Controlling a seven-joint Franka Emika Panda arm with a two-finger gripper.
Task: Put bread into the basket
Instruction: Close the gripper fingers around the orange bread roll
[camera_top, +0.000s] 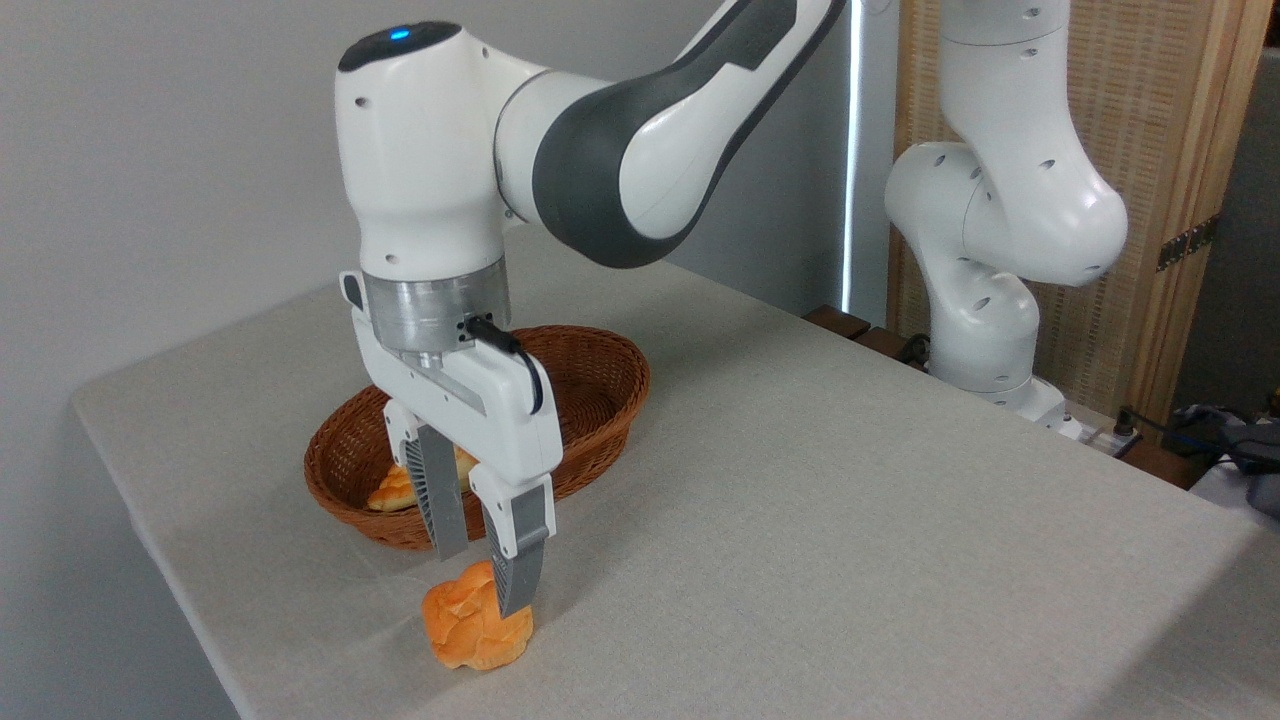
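The bread (470, 632), a small round orange-golden bun with a lumpy top, lies on the grey table just in front of the basket. My gripper (483, 582) points straight down over it, fingers apart. The near finger (518, 575) overlaps the bun's upper right side, and the far one ends just behind its top. Whether they press on the bun I cannot tell. The basket (600, 385), oval brown wicker, stands right behind the gripper, partly hidden by it.
A pale bread piece (395, 490) lies inside the basket's left end. The table's left edge (150, 540) runs close to the basket and bun. The arm's white base (985, 330) stands at the far right; grey cloth stretches between.
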